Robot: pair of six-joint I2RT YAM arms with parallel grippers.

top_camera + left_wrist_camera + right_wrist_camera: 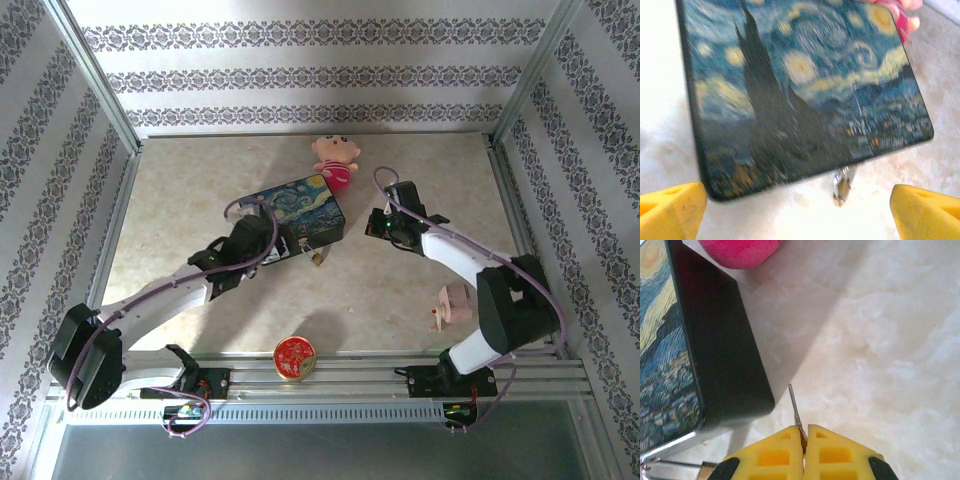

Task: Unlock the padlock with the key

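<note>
Clamps a thin silvery key (pixel 795 407) between the shut yellow right fingers (pixel 835 450), blade poking up from the bottom centre of the right wrist view, likely so the tip is free to enter a keyhole. Finds the tiny brass-gold padlock (pixel 316 256) with its thin silvery shackle on the pale marbled bench (pixel 400 320), near the centre of the top view, just beside the lower edge of the blue painted tin box (pixel 300 208); cannot tell whether hooked to it. Spreads the yellow left fingers (pixel 670 210) wide and empty in the lower corners of the left wrist view, padlock between them, probably to steady the lock. Stretches the left arm from lower left toward centre; folds the right arm up from lower right, wrist aimed left at the box's right end, key near but not touching the padlock.
</note>
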